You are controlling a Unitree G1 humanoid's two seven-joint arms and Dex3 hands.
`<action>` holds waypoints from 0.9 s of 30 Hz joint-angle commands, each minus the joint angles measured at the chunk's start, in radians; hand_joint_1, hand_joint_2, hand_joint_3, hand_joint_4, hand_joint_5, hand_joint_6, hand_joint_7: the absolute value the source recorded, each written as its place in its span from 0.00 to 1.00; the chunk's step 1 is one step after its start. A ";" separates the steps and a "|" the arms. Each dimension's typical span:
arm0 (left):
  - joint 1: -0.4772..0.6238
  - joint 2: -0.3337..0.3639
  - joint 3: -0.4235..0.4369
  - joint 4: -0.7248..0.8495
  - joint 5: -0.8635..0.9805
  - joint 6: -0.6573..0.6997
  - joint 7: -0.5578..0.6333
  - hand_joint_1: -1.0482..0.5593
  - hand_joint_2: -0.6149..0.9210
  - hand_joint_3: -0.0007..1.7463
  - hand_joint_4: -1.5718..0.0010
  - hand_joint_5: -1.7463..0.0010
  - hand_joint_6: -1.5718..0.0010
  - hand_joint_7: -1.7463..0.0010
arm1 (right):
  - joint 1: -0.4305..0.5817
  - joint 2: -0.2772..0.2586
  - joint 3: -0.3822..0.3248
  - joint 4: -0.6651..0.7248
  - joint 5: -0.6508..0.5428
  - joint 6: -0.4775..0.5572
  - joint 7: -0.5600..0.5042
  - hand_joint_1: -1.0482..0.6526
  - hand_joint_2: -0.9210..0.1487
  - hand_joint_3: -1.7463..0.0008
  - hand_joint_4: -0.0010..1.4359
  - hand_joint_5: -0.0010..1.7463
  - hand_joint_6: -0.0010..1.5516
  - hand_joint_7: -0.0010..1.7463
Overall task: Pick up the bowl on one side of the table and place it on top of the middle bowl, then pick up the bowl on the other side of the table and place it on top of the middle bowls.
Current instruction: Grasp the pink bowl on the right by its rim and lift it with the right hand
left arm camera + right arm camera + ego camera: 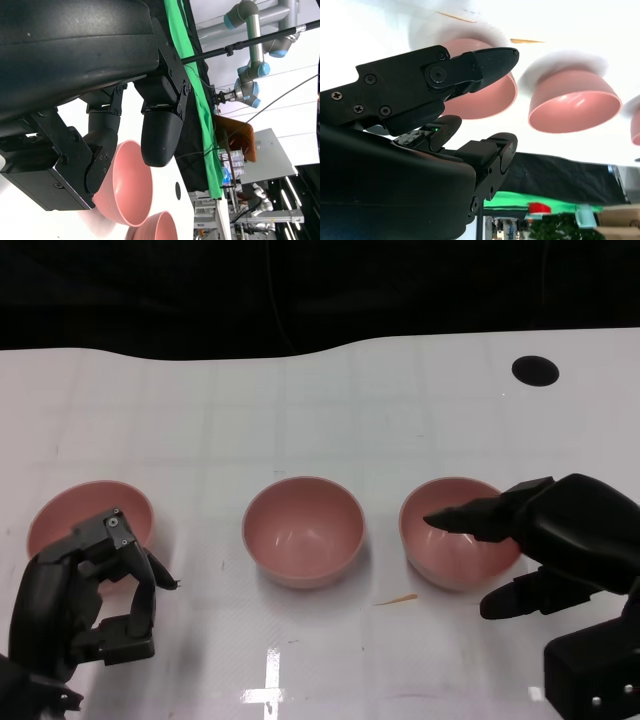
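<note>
Where right hand covers right bowl, contact unclear, left bowl half hidden.

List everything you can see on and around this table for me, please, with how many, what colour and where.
Bowls: three, pink, in a row on the table: left bowl, middle bowl, right bowl; all upright, none stacked.
Table: one, white, with faint grid lines.
Hole: one, black, round, far right of the tabletop.
Slivers: two, thin, tan, on the table in front of the right bowl.
Curtain: one, green, behind the table in the left wrist view.
Robot arm: one, grey with blue joints, in the background beyond the curtain.
Left hand: one, black, at the left bowl's near rim, holding nothing I can see.
Right hand: one, black, fingers spread over the right bowl's rim, not yet gripping.
</note>
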 commanded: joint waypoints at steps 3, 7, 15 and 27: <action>0.007 0.030 0.007 -0.005 0.073 -0.024 0.056 0.71 0.72 0.86 0.39 0.00 0.50 0.00 | -0.034 -0.020 0.047 -0.051 -0.083 0.067 0.024 0.05 0.00 0.87 0.40 0.01 0.30 0.01; 0.010 0.023 0.010 -0.005 0.104 -0.034 0.099 0.73 0.72 0.85 0.40 0.00 0.49 0.01 | -0.056 -0.022 0.090 -0.107 -0.171 0.140 0.074 0.05 0.00 0.85 0.42 0.02 0.33 0.03; -0.005 0.011 0.003 0.007 0.004 -0.021 0.028 0.72 0.73 0.87 0.36 0.00 0.47 0.00 | -0.088 -0.010 0.134 -0.134 -0.210 0.193 0.119 0.05 0.00 0.88 0.45 0.04 0.36 0.03; 0.002 0.009 0.002 -0.011 0.006 -0.010 0.033 0.71 0.71 0.87 0.35 0.00 0.46 0.00 | -0.123 0.003 0.176 -0.108 -0.203 0.211 0.127 0.08 0.00 0.92 0.46 0.05 0.37 0.02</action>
